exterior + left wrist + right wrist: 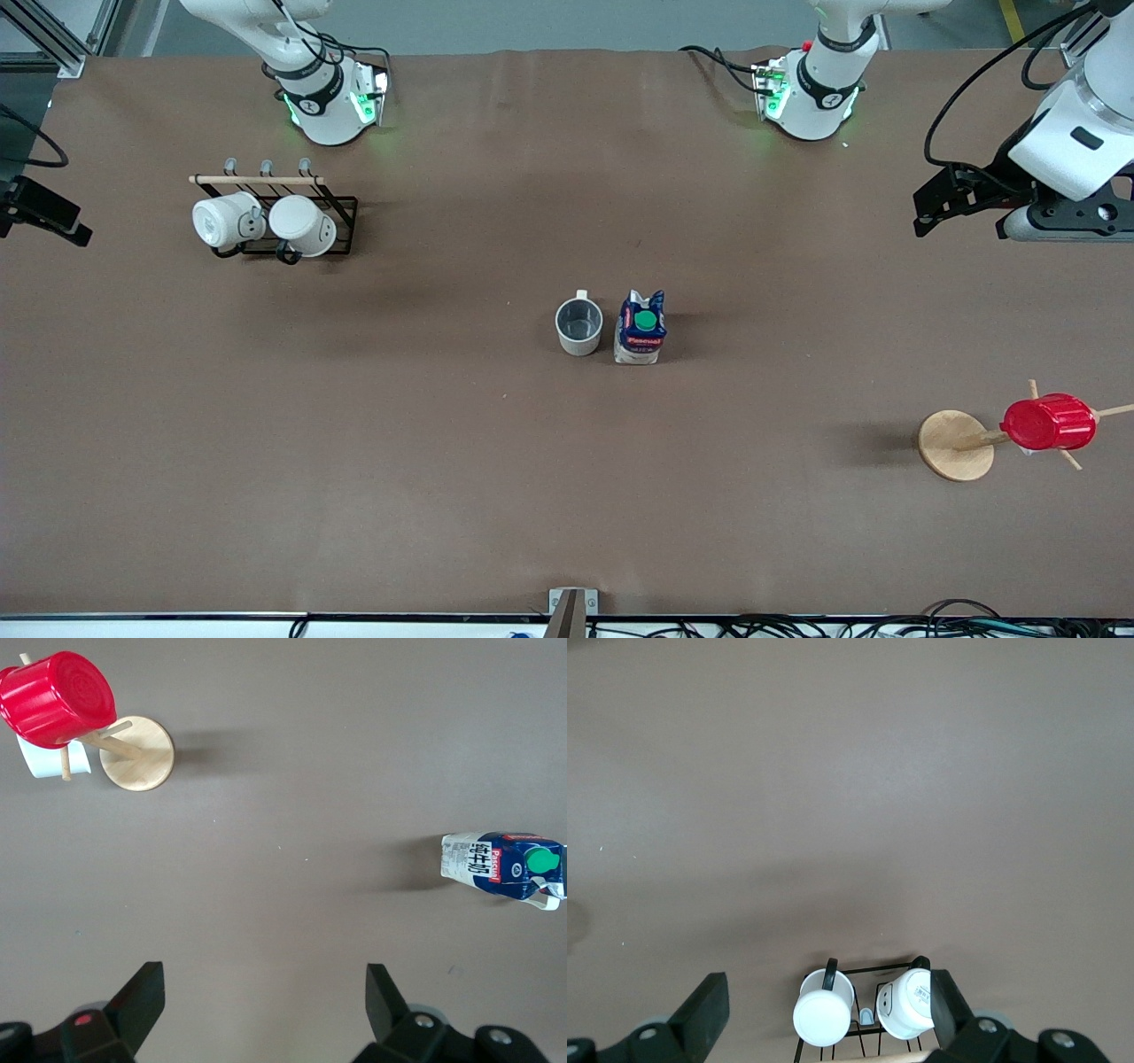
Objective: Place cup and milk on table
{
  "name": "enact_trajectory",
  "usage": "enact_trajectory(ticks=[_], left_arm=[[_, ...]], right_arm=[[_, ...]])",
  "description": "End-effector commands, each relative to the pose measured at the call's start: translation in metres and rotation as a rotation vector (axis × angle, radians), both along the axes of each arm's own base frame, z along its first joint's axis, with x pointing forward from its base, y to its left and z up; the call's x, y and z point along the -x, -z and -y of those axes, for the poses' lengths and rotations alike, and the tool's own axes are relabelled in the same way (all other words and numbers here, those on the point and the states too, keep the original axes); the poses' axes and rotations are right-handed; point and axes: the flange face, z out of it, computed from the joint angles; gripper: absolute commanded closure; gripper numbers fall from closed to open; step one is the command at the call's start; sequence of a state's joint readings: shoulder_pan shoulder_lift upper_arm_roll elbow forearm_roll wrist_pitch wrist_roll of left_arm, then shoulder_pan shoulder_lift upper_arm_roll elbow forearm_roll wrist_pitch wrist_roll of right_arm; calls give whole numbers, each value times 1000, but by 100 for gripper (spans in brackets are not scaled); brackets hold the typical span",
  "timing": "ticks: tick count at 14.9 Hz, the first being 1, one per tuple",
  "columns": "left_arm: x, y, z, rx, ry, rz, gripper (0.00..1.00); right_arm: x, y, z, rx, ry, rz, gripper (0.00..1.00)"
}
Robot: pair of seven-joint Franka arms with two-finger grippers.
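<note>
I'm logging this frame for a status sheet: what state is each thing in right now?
cup: upright on the table, empty, beside the milk.
milk: upright, green cap on.
two cream mugs: hanging on the black rack.
red cup: hung sideways on the wooden peg stand.
left tool: open, holding nothing.
right tool: open, holding nothing, over the rack.

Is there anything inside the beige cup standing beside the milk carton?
The cup stands upright and open on the table; its grey inside looks empty down to the bottom. The inner wall nearest the front camera is hidden by the rim.
</note>
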State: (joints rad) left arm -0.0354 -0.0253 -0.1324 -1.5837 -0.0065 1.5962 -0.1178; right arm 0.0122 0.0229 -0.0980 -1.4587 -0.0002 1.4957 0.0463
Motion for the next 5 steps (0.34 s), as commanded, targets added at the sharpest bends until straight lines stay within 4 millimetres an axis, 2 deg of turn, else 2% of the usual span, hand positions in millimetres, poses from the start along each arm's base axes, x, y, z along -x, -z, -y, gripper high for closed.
enact_trajectory(ticks=[1,5], left_arm=[[0,3,2,9,-13,10,0],[-2,5,-1,24,-20,7,0]], right_arm=[[6,-2,-2,1,-14,1,0],[6,-2,-2,1,-14,1,0]])
